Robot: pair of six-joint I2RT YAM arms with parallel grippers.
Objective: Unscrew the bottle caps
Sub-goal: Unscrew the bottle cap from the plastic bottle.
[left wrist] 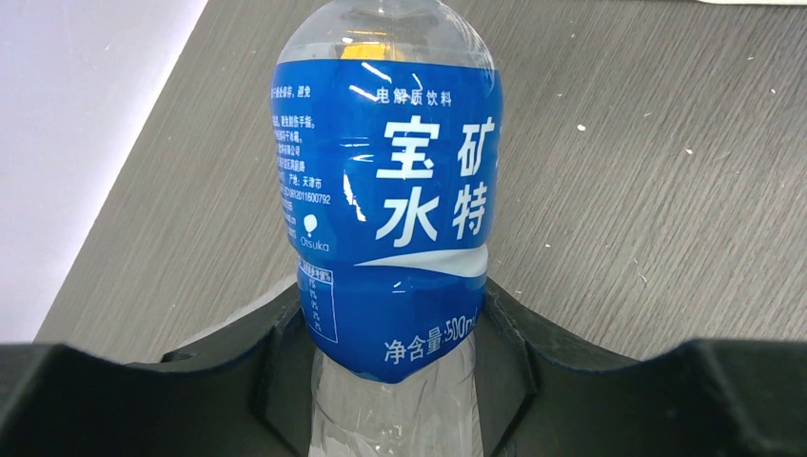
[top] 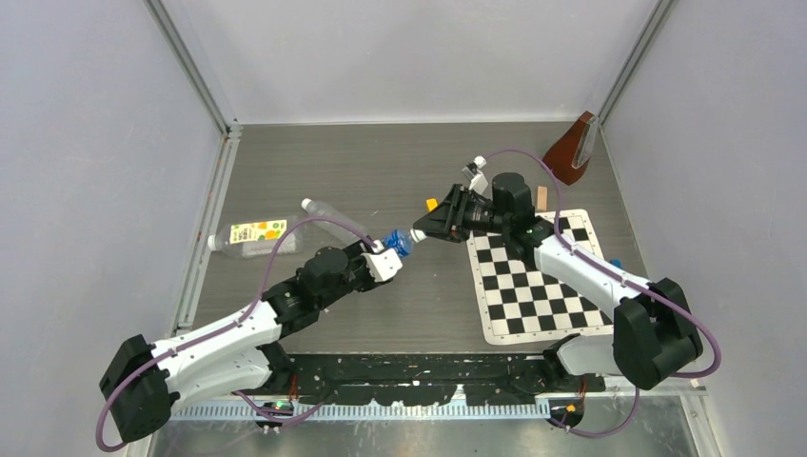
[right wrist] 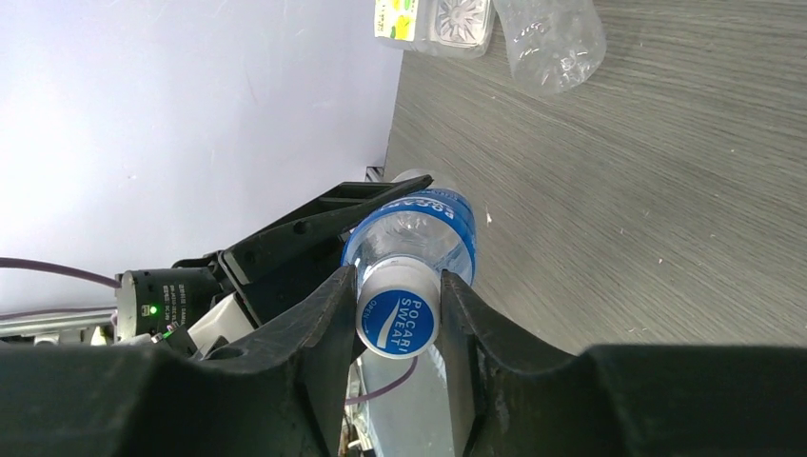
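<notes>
The small blue-labelled bottle (top: pixel 400 241) (left wrist: pixel 390 190) hangs sideways above the table, my left gripper (top: pixel 386 253) (left wrist: pixel 392 297) shut on its body. Its white cap (right wrist: pixel 398 320) with a blue printed top points at my right gripper (top: pixel 423 231) (right wrist: pixel 398 278), whose two fingers press on both sides of it. The wider bottle with the white-yellow-orange label (top: pixel 249 236) (right wrist: pixel 433 17) and the slim unlabelled bottle (top: pixel 333 217) (right wrist: pixel 550 38) lie on the table at the left. The slim one has a white cap (top: pixel 307 203) on its far end.
A checkerboard sheet (top: pixel 538 276) lies under the right arm. A small yellow block (top: pixel 431 204) sits behind the right gripper, and a brown stand (top: pixel 569 148) is at the back right corner. Grey walls close in the table on three sides.
</notes>
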